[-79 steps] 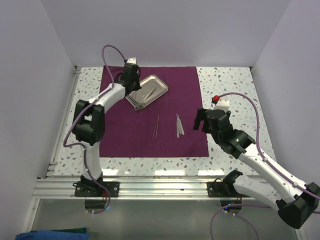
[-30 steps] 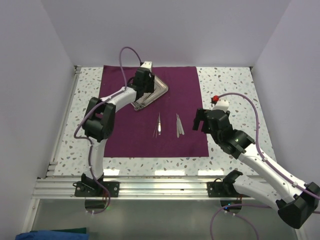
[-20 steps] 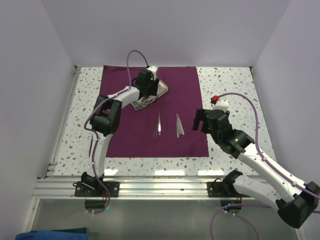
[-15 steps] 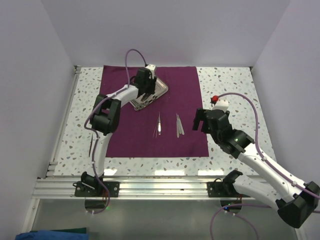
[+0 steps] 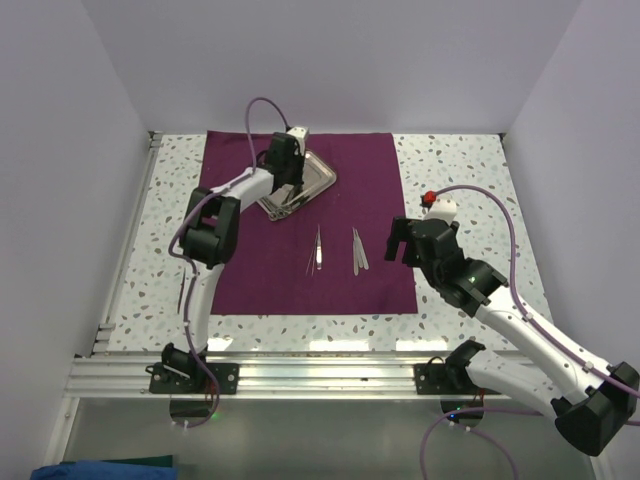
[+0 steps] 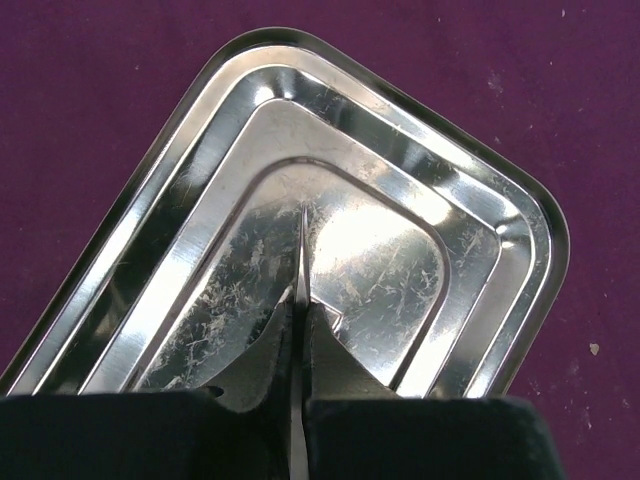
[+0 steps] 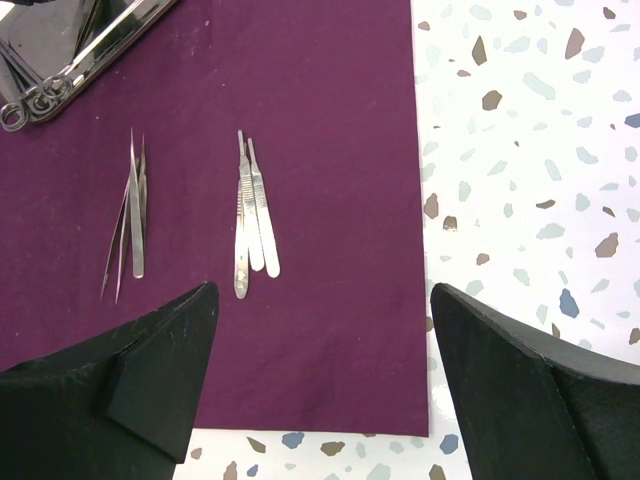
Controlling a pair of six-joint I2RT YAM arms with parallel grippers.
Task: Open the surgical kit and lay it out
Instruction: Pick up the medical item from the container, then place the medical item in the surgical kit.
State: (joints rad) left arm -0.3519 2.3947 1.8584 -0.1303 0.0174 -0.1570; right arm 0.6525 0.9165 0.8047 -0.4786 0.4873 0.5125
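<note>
Steel tray (image 6: 420, 250) now sits under the left tool (image 6: 300, 308), newly clamped shut.

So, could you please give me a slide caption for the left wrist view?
Left fingers closed on a thin silver instrument above the steel tray on the purple cloth.

Left arm (image 5: 205, 235): stretched far forward from the near-left base, elbow bent, forearm angled right.
Left wrist (image 5: 283, 157): tipped steeply downward at the far end of the reach.
Left gripper (image 6: 298, 310): pointing down, fingers (image 6: 260, 370) pressed together into one narrow tip.
Right arm (image 5: 520, 325): swept from the near-right base forward and left, held well above the table.
Right gripper (image 7: 320, 380): facing down, black fingers (image 7: 160, 370) spread wide apart.
</note>
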